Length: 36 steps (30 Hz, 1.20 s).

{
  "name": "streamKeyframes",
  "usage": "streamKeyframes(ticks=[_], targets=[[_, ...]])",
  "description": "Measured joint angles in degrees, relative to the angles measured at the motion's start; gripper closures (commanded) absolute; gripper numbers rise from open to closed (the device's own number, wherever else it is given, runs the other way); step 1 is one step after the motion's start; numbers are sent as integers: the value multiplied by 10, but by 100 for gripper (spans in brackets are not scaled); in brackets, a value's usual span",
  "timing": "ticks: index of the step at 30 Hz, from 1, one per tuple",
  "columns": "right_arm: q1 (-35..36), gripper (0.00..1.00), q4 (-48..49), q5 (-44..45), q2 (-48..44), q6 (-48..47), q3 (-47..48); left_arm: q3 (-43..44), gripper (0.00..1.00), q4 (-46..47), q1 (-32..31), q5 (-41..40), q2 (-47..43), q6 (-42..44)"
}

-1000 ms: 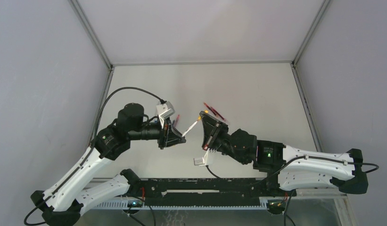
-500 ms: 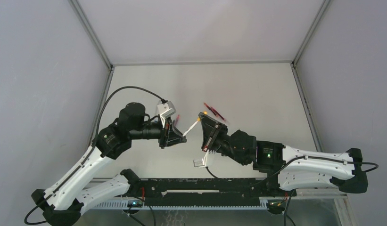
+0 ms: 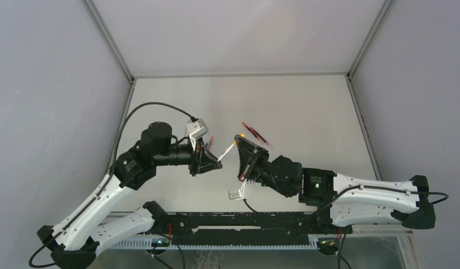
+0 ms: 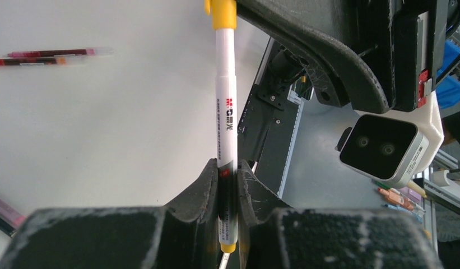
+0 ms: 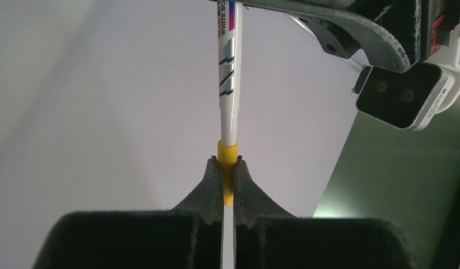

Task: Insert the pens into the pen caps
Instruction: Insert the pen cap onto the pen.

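Step in hand: mating pen to cap, mid-air, over the middle of the tabletop (image 3: 306, 106) and clear of its surface.

- Left end effector (image 4: 227, 168): clamped on the pen (image 4: 226, 101) near its rear end, with a short yellow tail plug poking out behind the pads. Grip looks square and the barrel runs straight out along the finger axis.
- Right end effector (image 5: 228, 165): pinched shut on the yellow cap (image 5: 227, 154), fingertips on its lower half, mouth facing the other arm.
- The pen's nose is already inside the cap mouth. From the right wrist view the barrel steps down and disappears into the yellow collar. I can't tell whether it's fully seated.

Next move, my read: a short axial push of the two arms toward each other with no side load. Both parts are thin, so any angular offset will bend the barrel or let the cap slide in the pads. Once it bottoms out, open one side only and set the capped pen down.

The pen has a slim white barrel with printed lettering and a black band, plus yellow trim. It looks smooth and slippery.

Other stock: two dark-red loose pens (image 3: 254, 132) lie side by side just toward the far edge from the right arm. A pink-ended one (image 4: 3, 210) is at the margin of the left wrist view. I can't make out whether these are capped.
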Motion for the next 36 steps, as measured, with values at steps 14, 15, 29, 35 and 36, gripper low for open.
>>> streamKeyframes(ticks=[14, 15, 29, 35, 36], targets=[[3, 100, 10, 0, 10, 0, 0, -5, 100, 16, 0, -2, -2, -19], [5, 100, 12, 1, 11, 0, 0, -6, 100, 18, 0, -2, -2, -20], [17, 100, 15, 28, 33, 3, 2, -6, 100, 27, 0, -1, 11, -45], [26, 100, 28, 50, 42, 16, 4, -9, 100, 37, 0, 1, 10, -68], [27, 100, 29, 53, 43, 18, 4, -10, 100, 39, 0, 1, 10, -69]])
